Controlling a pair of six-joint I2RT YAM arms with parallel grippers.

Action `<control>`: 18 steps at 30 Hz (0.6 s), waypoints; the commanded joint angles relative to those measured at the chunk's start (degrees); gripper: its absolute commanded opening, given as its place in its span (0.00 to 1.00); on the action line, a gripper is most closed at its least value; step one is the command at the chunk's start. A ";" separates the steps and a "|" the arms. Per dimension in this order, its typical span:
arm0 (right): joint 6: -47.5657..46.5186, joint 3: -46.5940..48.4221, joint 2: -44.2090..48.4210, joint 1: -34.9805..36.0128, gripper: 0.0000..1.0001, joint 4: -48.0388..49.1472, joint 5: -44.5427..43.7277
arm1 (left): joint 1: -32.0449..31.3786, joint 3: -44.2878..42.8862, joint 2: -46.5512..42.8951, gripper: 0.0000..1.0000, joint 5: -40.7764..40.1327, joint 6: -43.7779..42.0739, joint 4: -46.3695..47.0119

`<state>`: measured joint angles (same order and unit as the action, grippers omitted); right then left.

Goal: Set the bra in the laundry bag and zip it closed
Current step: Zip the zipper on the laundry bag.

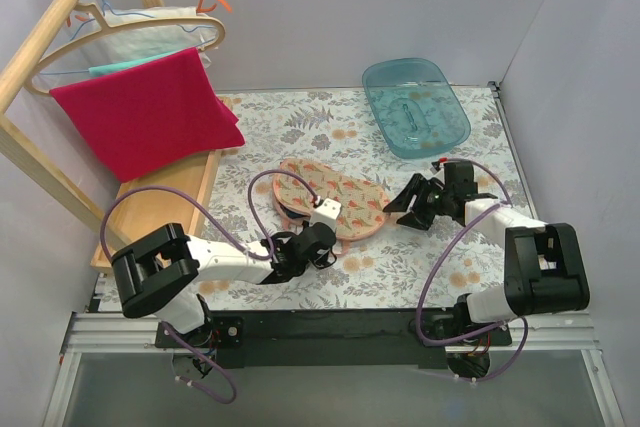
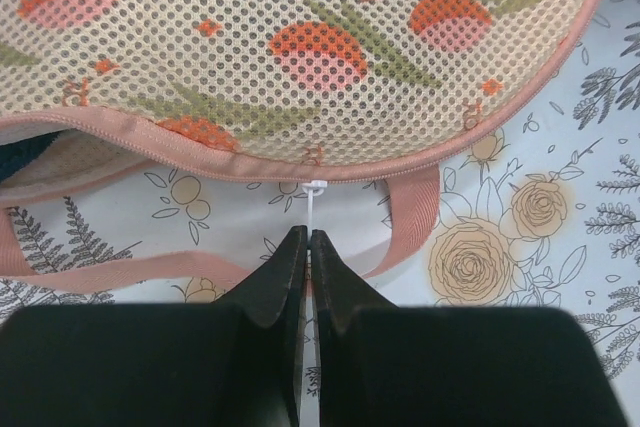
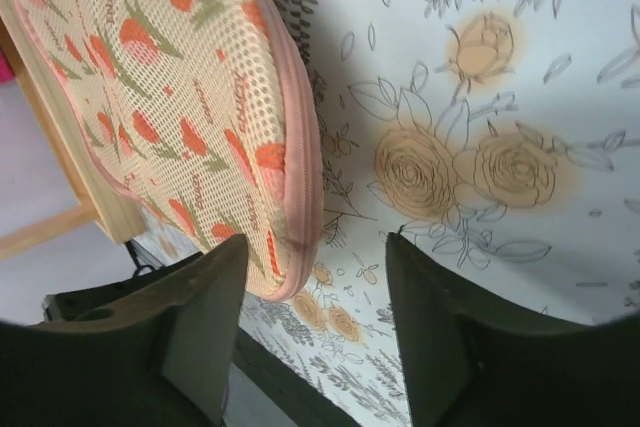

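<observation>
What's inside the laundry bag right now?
Through the unzipped gap in the laundry bag, a dark sliver shows, likely the bra. The printed mesh cover hides the rest, so whether all of it is in cannot be told.

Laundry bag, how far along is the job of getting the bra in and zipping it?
Done: the bra looks inside the bag; only a dark patch shows through the gap. In hand: the left end effector is shut on the white zip pull, partway along the zipper. The right end effector is open beside the bag. Left: close the remaining open stretch.
</observation>
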<state>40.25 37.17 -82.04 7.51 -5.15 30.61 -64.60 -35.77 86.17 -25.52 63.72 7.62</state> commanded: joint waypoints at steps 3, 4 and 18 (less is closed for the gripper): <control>3.43 -5.26 5.22 -0.12 0.78 4.18 0.68 | 0.26 -4.39 1.98 0.00 0.91 0.44 -0.85; 3.69 -5.61 5.48 -0.04 0.80 4.09 0.33 | 0.18 -4.66 2.33 0.00 1.00 -0.17 -0.85; 12.55 -10.00 13.74 -0.04 0.98 4.17 0.85 | 0.26 -4.66 -0.04 0.00 3.63 -2.47 0.21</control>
<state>47.20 28.91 -71.85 7.53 -2.85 30.20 -64.58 -38.79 88.40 -22.98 61.91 7.57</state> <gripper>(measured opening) 0.983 0.018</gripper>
